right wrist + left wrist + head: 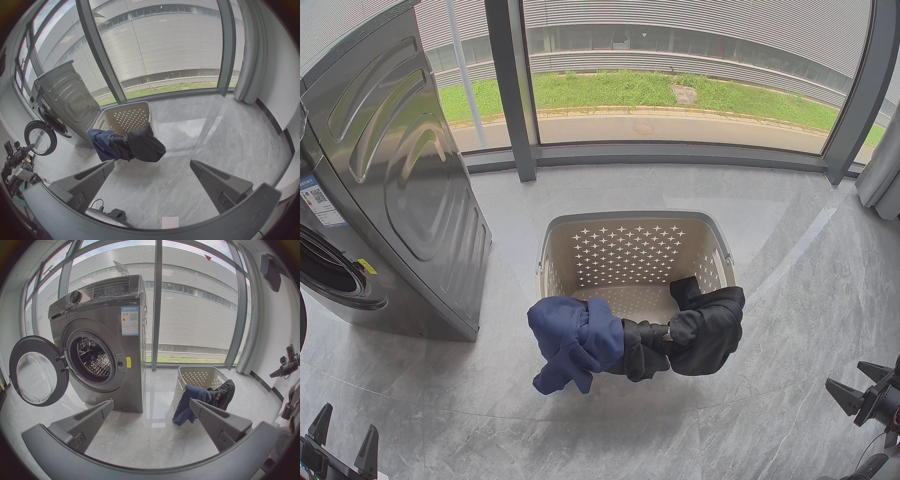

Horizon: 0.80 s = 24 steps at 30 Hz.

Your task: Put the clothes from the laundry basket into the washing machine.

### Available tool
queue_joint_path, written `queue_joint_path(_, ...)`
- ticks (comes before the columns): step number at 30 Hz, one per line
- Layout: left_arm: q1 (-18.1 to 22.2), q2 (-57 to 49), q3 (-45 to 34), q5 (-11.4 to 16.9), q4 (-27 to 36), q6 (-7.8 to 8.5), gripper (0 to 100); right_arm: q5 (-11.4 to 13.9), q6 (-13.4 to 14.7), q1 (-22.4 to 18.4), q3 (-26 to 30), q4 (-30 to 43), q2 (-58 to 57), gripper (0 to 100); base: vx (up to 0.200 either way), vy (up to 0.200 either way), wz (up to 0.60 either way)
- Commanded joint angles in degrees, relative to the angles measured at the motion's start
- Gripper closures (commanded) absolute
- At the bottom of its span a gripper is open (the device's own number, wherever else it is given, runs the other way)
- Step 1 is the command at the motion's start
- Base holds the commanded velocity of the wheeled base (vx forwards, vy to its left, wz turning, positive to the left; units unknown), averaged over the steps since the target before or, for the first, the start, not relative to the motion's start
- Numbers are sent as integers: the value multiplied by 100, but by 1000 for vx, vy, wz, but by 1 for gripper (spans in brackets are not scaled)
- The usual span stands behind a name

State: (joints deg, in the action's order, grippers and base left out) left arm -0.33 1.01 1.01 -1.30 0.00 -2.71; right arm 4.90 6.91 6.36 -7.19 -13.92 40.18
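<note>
- Grey steel front-load washing machine (103,343) at left; round door (37,371) swung open, drum ready for loading.
- Left gripper (150,403) up in the air, well above floor, claw spread, holding nothing.
- Dark blue cloth garment (575,340) and black cloth garment (703,328) hang over near rim of beige star-perforated plastic laundry basket (631,216), seemingly tangled together. Basket on floor just right of machine.
- Right gripper (853,380) spread too, empty, well apart from clothes.
- Step in hand, likely: first grasp.
  - Pinch bunched middle where garments meet.
  - Lift clear of rim before swinging to drum.
  - Expect both pieces to come together; trailing ends may snag.
</note>
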Motion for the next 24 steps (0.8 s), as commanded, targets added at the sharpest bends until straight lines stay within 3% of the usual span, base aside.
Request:
queue_joint_path(1,-2,-84,-101,-1,0,-2,0,-7,38,427,209,-911,1493,0,0,0,0)
queue_joint_path(4,-2,-84,-101,-1,0,-2,0,-7,65,550,174,-1324,2020,0,0,0,0)
queue_joint_path(10,-2,-84,-101,-1,0,-2,0,-103,135,779,122,-2888,3875,0,0,0,0)
queue_joint_path(14,-2,-84,-101,-1,0,-2,0,-182,196,823,25,-3591,4525,0,-200,0,0)
queue_joint_path(19,-2,-84,-101,-1,0,-2,0,-191,179,884,-116,-3767,4824,0,-80,0,0)
queue_joint_path(21,-2,-84,-101,-1,0,-2,0,-402,179,1025,-379,-3776,5123,0,0,0,0)
queue_joint_path(24,-2,-84,-101,-1,0,-2,0,-455,188,1095,-582,-3785,5316,0,0,0,0)
